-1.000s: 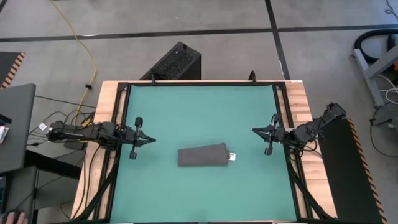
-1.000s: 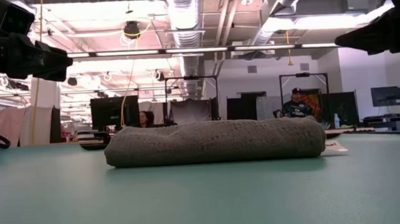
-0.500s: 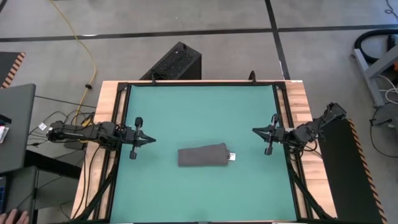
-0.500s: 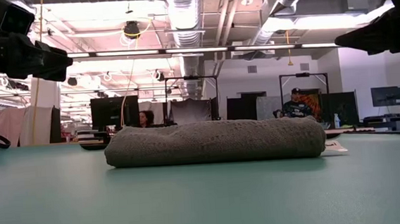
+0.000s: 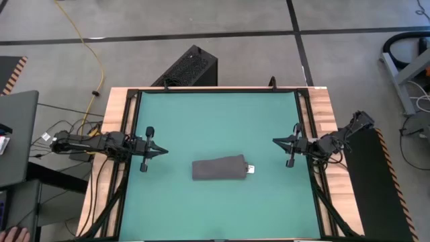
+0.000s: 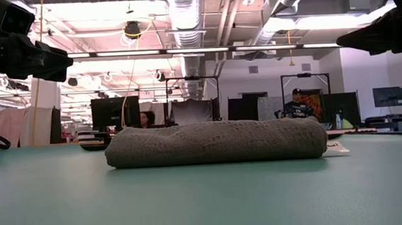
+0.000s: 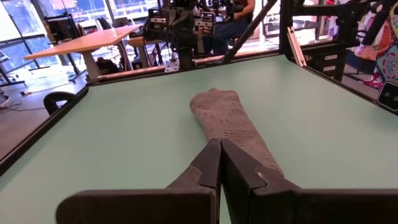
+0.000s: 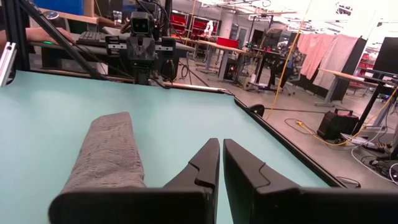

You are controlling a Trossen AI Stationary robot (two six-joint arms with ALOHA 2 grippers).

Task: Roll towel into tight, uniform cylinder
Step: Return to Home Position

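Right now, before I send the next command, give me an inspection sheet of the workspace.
Surface: green mat lying flat on a wood-edged table.
Job's things: towel rolled up, lying crosswise near the mat's middle; white tag sticks out at its right end.
Clutter: nothing seen on the mat.
Tools: left tool shut, at the mat's left edge, apart from the towel; right tool slightly open, at the right edge, also apart.
Cables: yellow cable on the floor beyond the table's left side.
Surroundings: black box on the floor behind the table; seated person far off in the room; a hand at the high view's lower left corner.
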